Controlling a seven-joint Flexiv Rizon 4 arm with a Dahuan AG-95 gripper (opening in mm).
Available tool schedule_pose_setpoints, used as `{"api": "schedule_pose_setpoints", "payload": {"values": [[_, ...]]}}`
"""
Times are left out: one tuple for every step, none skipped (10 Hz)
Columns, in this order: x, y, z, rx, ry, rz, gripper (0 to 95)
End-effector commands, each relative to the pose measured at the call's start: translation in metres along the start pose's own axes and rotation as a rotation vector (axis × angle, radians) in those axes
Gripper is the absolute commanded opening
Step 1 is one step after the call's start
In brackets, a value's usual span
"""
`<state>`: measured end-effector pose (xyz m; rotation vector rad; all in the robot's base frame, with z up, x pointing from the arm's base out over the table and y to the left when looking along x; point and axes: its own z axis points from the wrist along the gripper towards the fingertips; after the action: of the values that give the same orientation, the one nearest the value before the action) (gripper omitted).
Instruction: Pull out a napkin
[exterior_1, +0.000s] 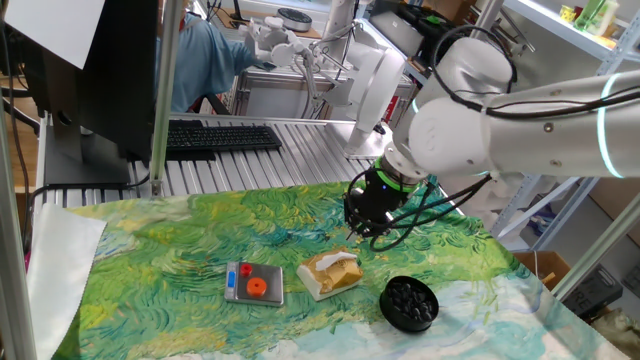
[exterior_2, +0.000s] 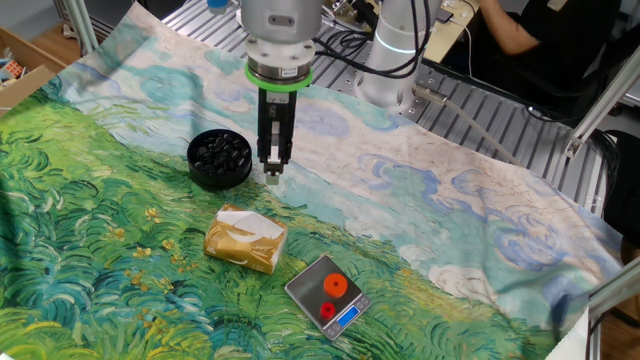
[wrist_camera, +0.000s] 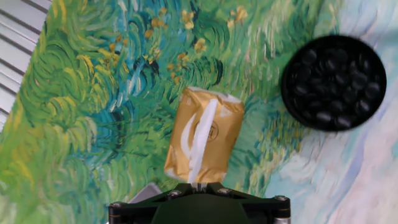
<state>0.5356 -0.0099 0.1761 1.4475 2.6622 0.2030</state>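
The tan tissue pack (wrist_camera: 205, 140) lies on the green painted cloth. A white napkin (wrist_camera: 203, 130) shows as a strip along its top slot. The pack also shows in one fixed view (exterior_1: 330, 274) and in the other fixed view (exterior_2: 245, 240), with the white napkin edge on top (exterior_2: 252, 221). My gripper (exterior_2: 272, 178) hangs above the pack and does not touch it. Its fingers are pressed together with nothing between them. In the hand view only the gripper (wrist_camera: 199, 185) tips show at the bottom edge.
A black round dish (exterior_2: 220, 157) of dark pieces stands near the gripper. A small grey scale (exterior_2: 328, 292) with red objects on it lies beside the pack. A large white sheet (exterior_1: 60, 262) lies at the cloth's left edge. A keyboard (exterior_1: 220, 136) lies behind.
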Motion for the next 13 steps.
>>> {"api": "schedule_pose_setpoints", "payload": {"values": [[-0.004,0.004,0.007,0.034,0.010,-0.033,0.0],[-0.005,0.006,0.010,0.048,-0.009,-0.045,0.0],[-0.005,0.006,0.010,0.051,-0.013,-0.045,0.0],[-0.006,0.007,0.012,0.046,-0.007,-0.036,0.0],[-0.007,0.009,0.016,0.046,-0.007,-0.025,0.0],[-0.007,0.011,0.019,0.046,-0.008,-0.020,0.0],[-0.008,0.012,0.023,0.047,-0.010,-0.018,0.0],[-0.009,0.011,0.025,0.047,-0.009,-0.011,0.0],[-0.010,0.011,0.026,0.046,-0.007,-0.013,0.0],[-0.011,0.010,0.029,0.046,-0.007,-0.023,0.0],[-0.013,0.009,0.030,0.046,-0.008,-0.028,0.0],[-0.014,0.008,0.031,0.046,-0.008,-0.032,0.0],[-0.015,0.007,0.031,0.045,-0.008,-0.034,0.0]]}}
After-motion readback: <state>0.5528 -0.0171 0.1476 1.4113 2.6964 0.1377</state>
